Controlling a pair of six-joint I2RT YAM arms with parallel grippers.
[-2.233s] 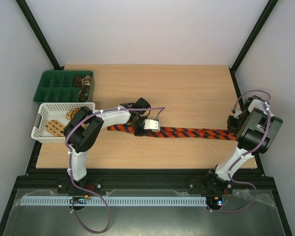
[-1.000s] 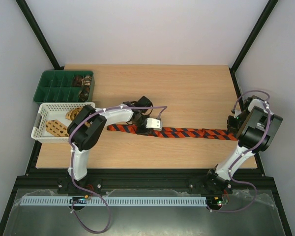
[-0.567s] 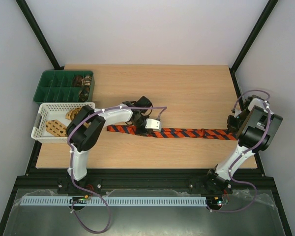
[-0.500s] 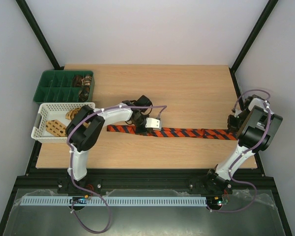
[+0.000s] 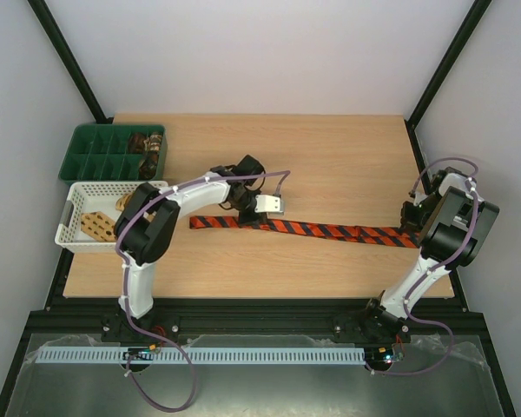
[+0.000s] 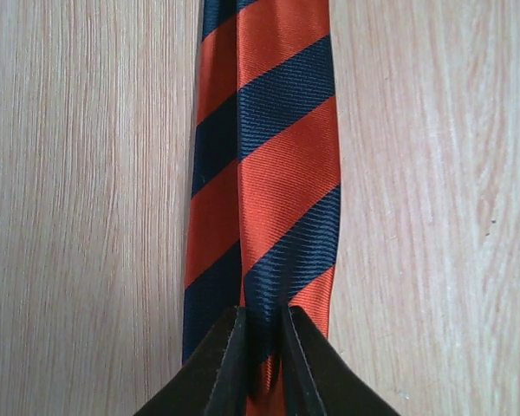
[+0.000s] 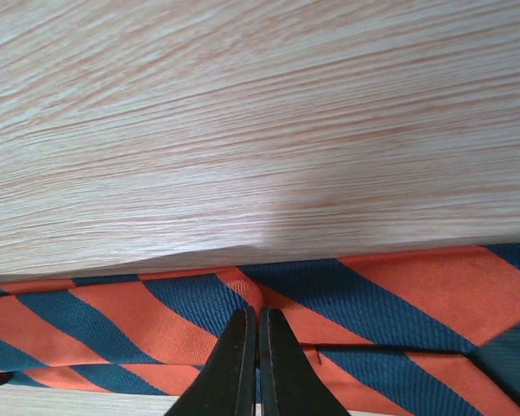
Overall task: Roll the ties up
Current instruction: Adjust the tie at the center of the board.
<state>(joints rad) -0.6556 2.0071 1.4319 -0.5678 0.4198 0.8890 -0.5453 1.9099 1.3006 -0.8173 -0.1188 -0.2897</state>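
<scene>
striped tie (image 5: 330,230) lies long-ways across the middle of the surface (image 5: 330,156), reaching the right edge; left gripper (image 6: 260,328) jaws pinching it partway along; right gripper (image 7: 257,322) jaws pinching its right-edge end

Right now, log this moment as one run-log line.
left pincer: shut on striped tie | right pincer: shut on striped tie, right end | striped tie: stretched along table, unrolled
</scene>
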